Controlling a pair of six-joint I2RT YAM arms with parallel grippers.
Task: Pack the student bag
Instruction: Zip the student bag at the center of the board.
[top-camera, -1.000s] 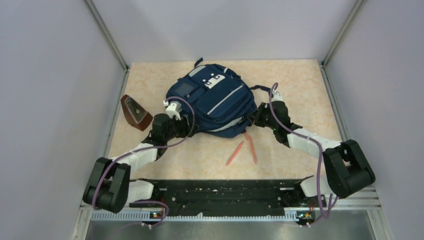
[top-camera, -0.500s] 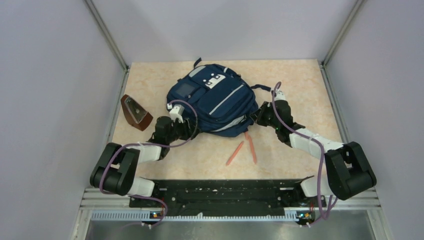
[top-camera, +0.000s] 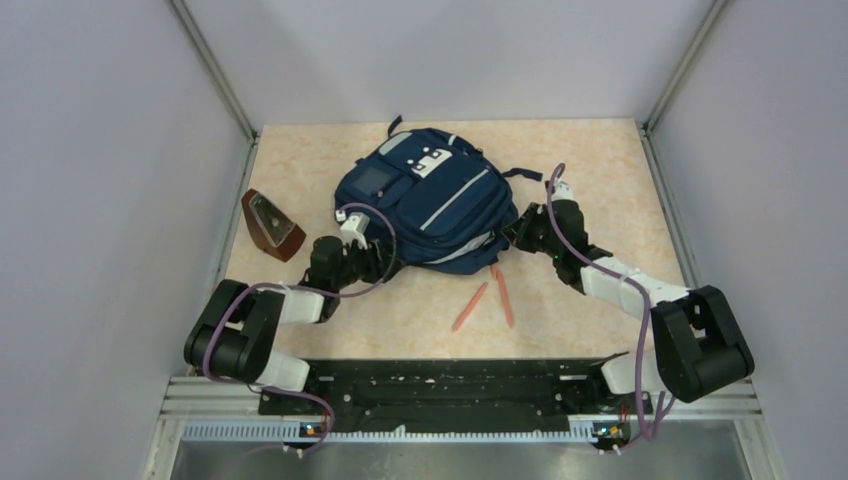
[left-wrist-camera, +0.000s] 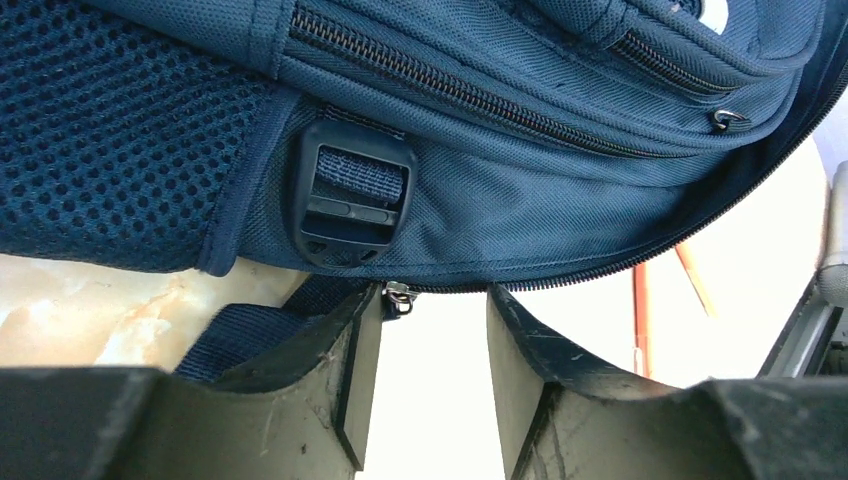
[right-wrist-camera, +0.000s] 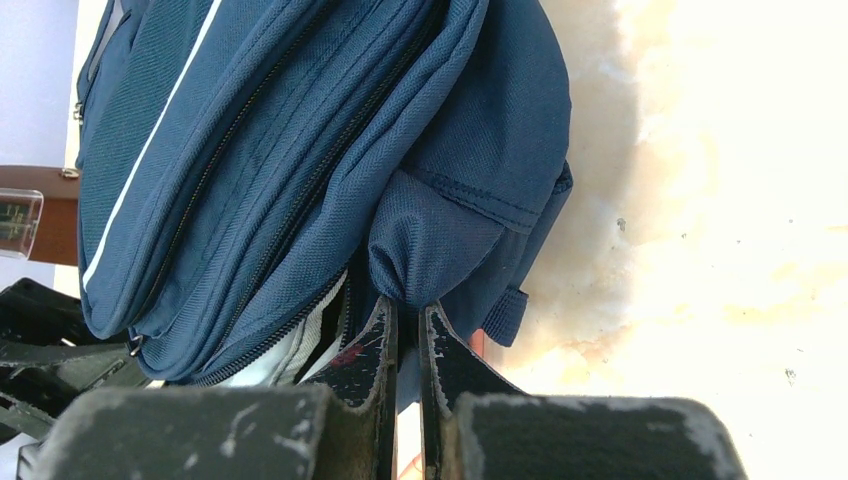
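Student bag (top-camera: 430, 200), fabric pinched in right tool (right-wrist-camera: 408, 315), left tool (left-wrist-camera: 435, 300) alongside

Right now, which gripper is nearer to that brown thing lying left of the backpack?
Left. The left gripper is at the left edge of the backpack, near the brown object; the right gripper grips its opposite side.
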